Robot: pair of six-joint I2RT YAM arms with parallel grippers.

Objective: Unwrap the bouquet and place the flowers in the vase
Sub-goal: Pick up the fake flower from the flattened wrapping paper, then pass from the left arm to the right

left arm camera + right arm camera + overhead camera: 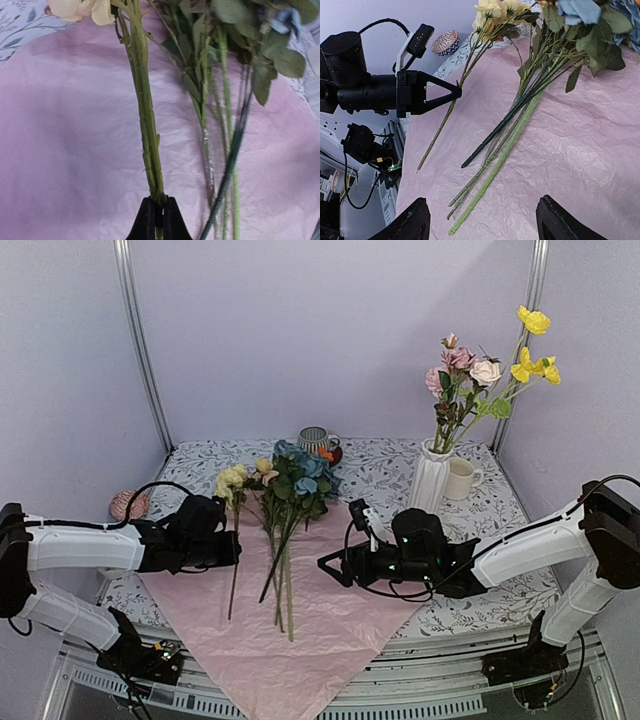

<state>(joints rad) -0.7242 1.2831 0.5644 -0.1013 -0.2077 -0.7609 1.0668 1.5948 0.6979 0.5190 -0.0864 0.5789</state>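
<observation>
The lilac-pink paper [330,640] lies spread flat on the table with the flowers on it. My left gripper [237,548] is shut on the stem [145,110] of a yellow rose [232,481], and its black jaws [159,210] pinch that stem around the middle. Blue hydrangeas [300,475] and several loose green stems [510,135] lie just to the right of it. My right gripper [482,214] hangs open over the paper near the stem ends, holding nothing. The white ribbed vase [431,480] stands at the back right with several pink, white and yellow flowers [470,375] in it.
A cream mug [462,478] stands right beside the vase. A striped grey cup [316,439] sits at the back centre. A small pinkish round bowl [128,504] is at the left table edge. Metal frame posts [140,340] rise at both back corners.
</observation>
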